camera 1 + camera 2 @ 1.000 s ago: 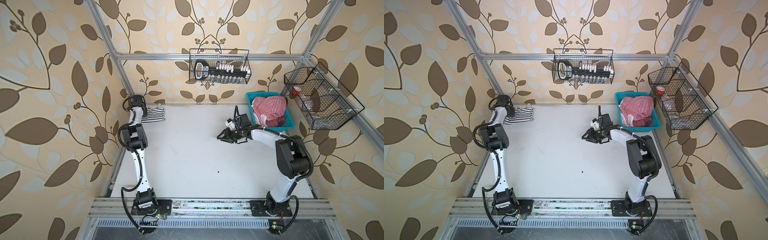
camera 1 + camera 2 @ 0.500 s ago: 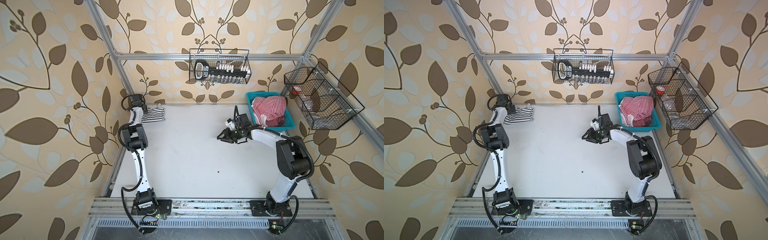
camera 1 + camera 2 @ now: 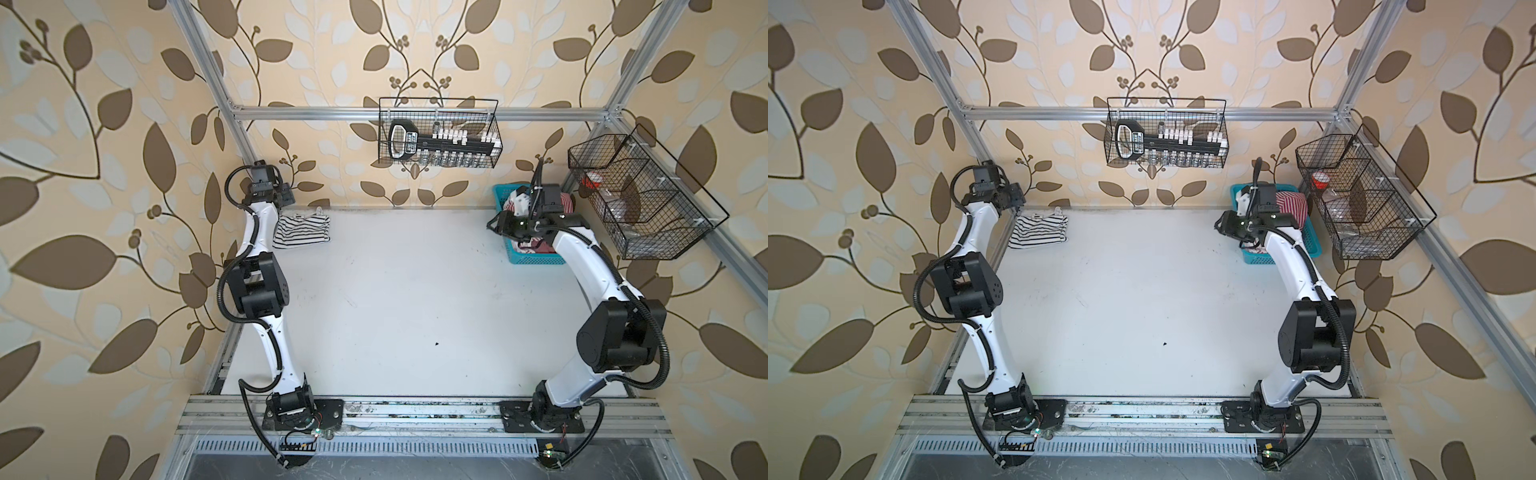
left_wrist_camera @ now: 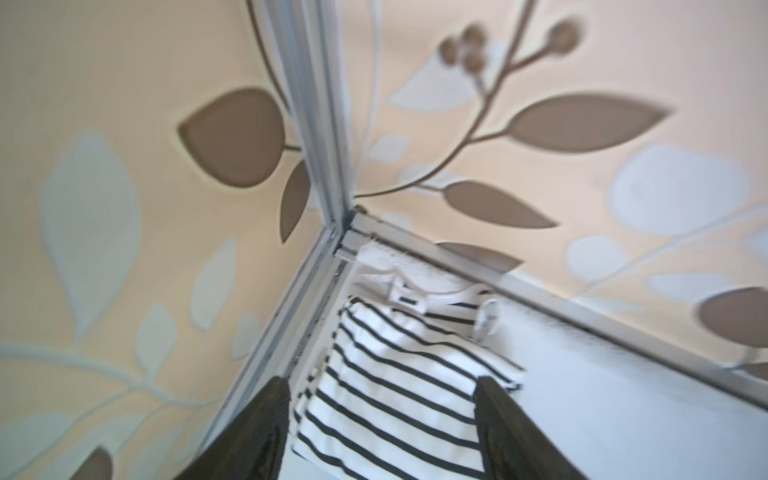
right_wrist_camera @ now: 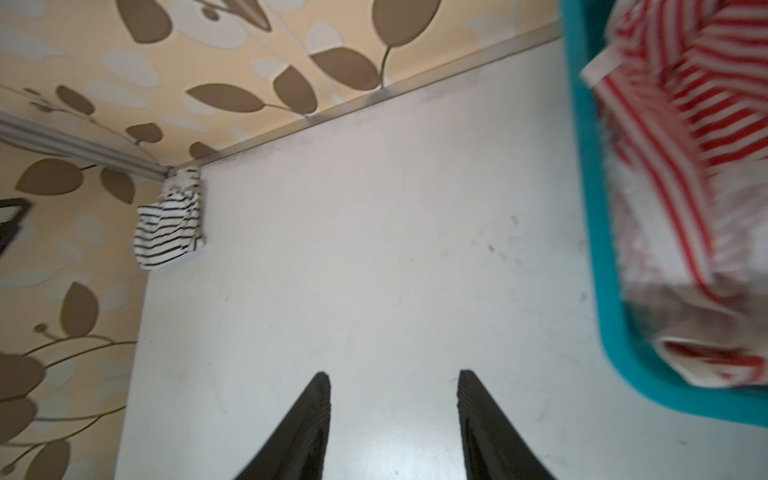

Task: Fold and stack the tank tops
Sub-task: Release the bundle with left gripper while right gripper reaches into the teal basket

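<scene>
Blk-striped tank top (image 3: 302, 232) folded flat on table (image 3: 415, 311), far-left corner. Red-striped tank top (image 5: 685, 124) bunched in teal basket (image 5: 582, 166), far right; right arm (image 3: 582, 257) partly hides it in both top views. Left gripper (image 4: 382, 382) above blk top, jaws wide, empty. Right gripper (image 5: 393, 374) beside basket over bare table, jaws apart, empty.

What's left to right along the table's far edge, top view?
black-striped tank top → back-wall wire basket → teal basket → side-wall wire rack
</scene>
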